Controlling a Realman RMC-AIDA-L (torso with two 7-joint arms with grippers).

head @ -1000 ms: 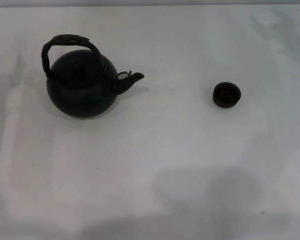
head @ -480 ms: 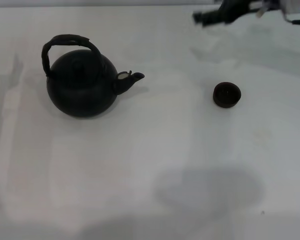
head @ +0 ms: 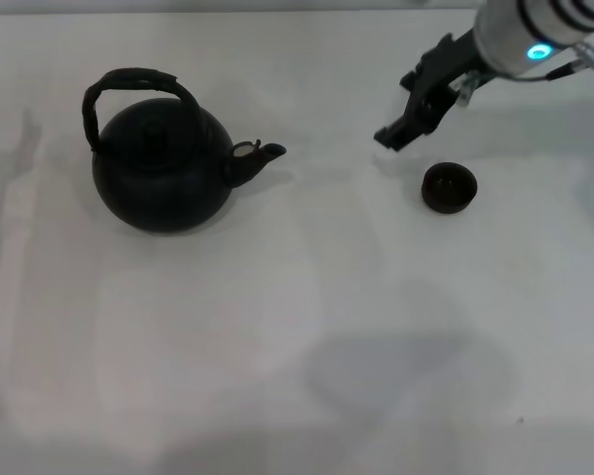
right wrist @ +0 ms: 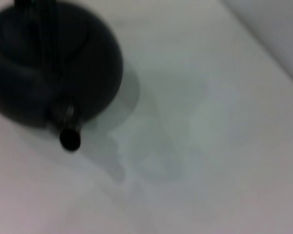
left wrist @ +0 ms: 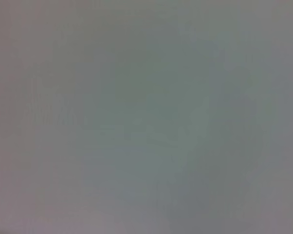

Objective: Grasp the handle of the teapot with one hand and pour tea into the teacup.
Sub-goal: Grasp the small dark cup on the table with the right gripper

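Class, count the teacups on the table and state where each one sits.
1. The teacup stands apart on the table, on the robot's right, well clear of the teapot, just below the right gripper. None appears hidden.

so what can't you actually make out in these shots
- Left end effector: in no view; the left wrist view is a featureless grey blur.
- Right end effector: head view too small to tell if its fingers are open.
- Teacup: contents too dark to read.
- Teapot: handle cut off by the right wrist view's edge.
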